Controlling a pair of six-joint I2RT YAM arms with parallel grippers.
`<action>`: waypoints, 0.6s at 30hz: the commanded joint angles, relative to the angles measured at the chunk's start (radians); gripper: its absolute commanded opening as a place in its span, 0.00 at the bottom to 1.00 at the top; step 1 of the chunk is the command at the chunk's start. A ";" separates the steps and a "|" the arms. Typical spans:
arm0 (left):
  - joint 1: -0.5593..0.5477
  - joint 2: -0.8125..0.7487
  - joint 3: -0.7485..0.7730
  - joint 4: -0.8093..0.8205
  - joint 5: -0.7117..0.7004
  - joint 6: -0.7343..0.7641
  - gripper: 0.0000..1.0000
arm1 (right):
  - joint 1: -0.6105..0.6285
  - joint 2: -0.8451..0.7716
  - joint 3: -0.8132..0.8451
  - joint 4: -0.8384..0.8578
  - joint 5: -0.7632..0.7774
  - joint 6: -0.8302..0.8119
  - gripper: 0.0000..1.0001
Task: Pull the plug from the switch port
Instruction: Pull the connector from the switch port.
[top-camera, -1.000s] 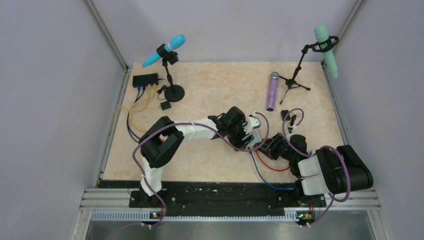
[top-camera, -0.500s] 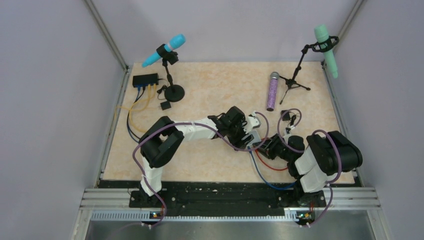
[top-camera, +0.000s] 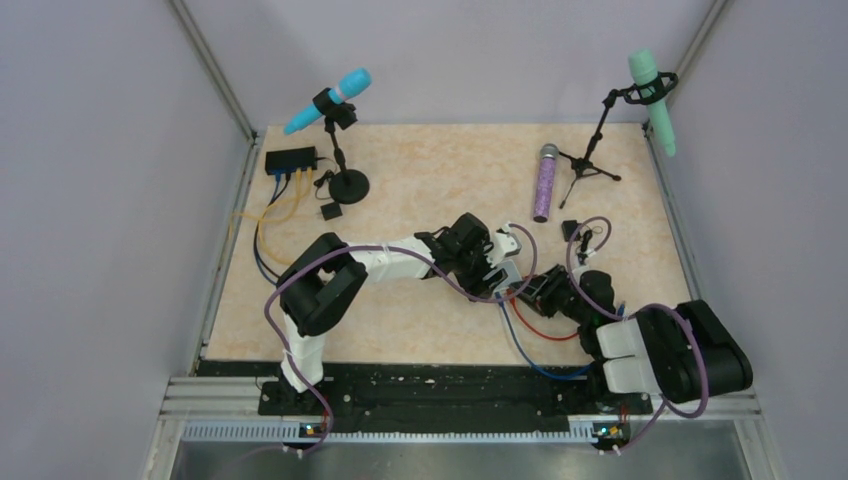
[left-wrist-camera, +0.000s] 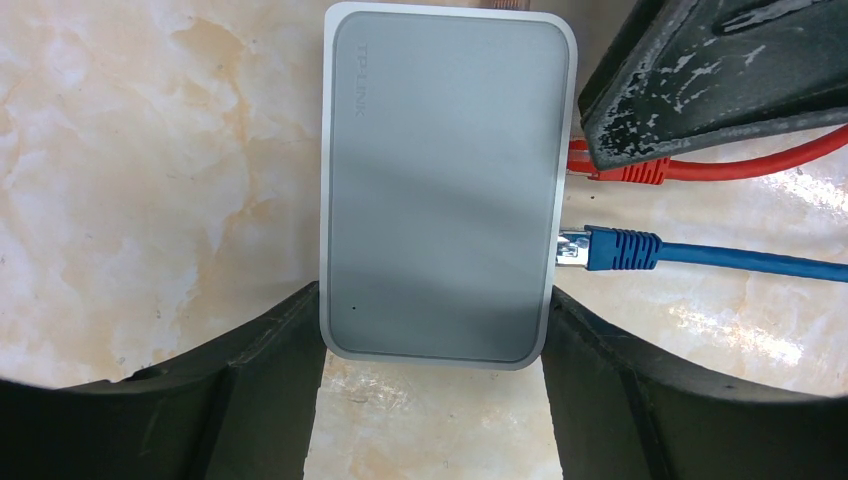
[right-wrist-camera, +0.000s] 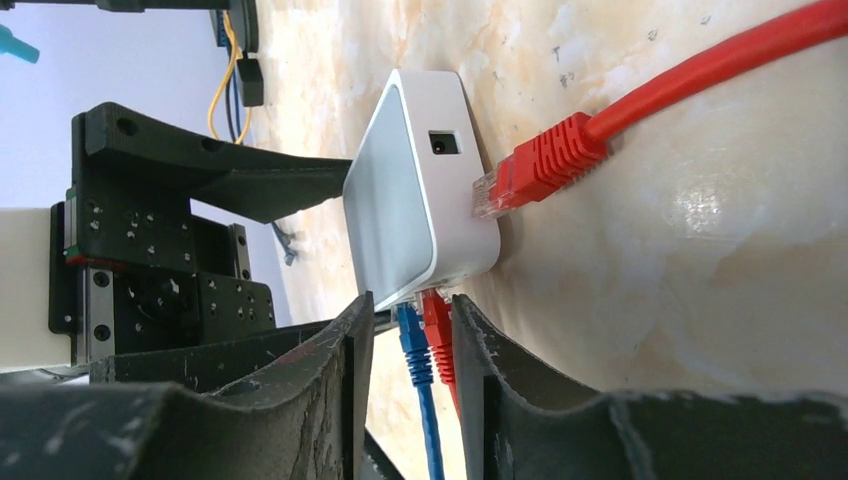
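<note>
The left gripper (left-wrist-camera: 432, 330) pinches the grey box (left-wrist-camera: 440, 190) flat on the table (left-wrist-camera: 150, 150), and the right gripper (right-wrist-camera: 410, 310) is part open just short of the red plug (right-wrist-camera: 437, 332) in its edge, so next comes a firm squeeze and a straight pull.

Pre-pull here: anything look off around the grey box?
Yes: a loose red plug lies on the table, its tip at the short end of the grey box, in no port. A blue plug and a second red plug sit at its long side.

Matt grey plastic box (left-wrist-camera: 440, 190); glossy, smooth marble-look tabletop (left-wrist-camera: 150, 150).
</note>
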 joint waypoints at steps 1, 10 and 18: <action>-0.003 0.039 -0.053 -0.094 0.032 -0.031 0.45 | 0.011 -0.099 -0.014 -0.134 0.014 -0.053 0.34; -0.003 0.039 -0.050 -0.093 0.035 -0.036 0.45 | 0.013 -0.151 0.020 -0.246 0.028 -0.077 0.39; -0.003 0.043 -0.045 -0.102 0.035 -0.036 0.44 | 0.023 0.010 0.033 -0.087 -0.005 -0.044 0.37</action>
